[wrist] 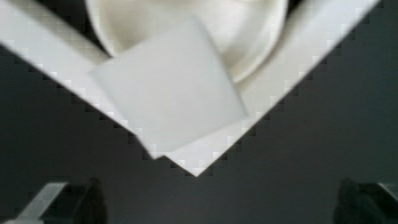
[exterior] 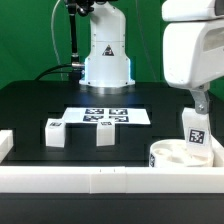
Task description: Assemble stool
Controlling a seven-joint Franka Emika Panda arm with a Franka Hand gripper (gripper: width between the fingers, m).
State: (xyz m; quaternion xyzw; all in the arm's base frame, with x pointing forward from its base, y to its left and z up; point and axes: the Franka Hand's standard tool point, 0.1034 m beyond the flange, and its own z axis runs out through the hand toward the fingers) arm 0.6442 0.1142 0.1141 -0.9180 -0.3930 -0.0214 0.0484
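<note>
hovering spread and empty, the two-finger gripper (exterior: 200,104) sits just above a blocky white tagged leg (exterior: 196,131) standing in the round white plastic seat disc (exterior: 165,155).

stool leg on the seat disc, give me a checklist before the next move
1. claw open, nothing between its fingers: ok
2. Leg standing upright on the seat disc: ok
3. That leg fully down in a socket: cannot tell
4. Seat disc tucked into the corner of the rail wall: ok
5. Outer spare leg and middle spare leg lying free, apart from each other: ok
6. Claw clear of the standing leg: cannot tell, one finger hangs close above it in the exterior view
</note>
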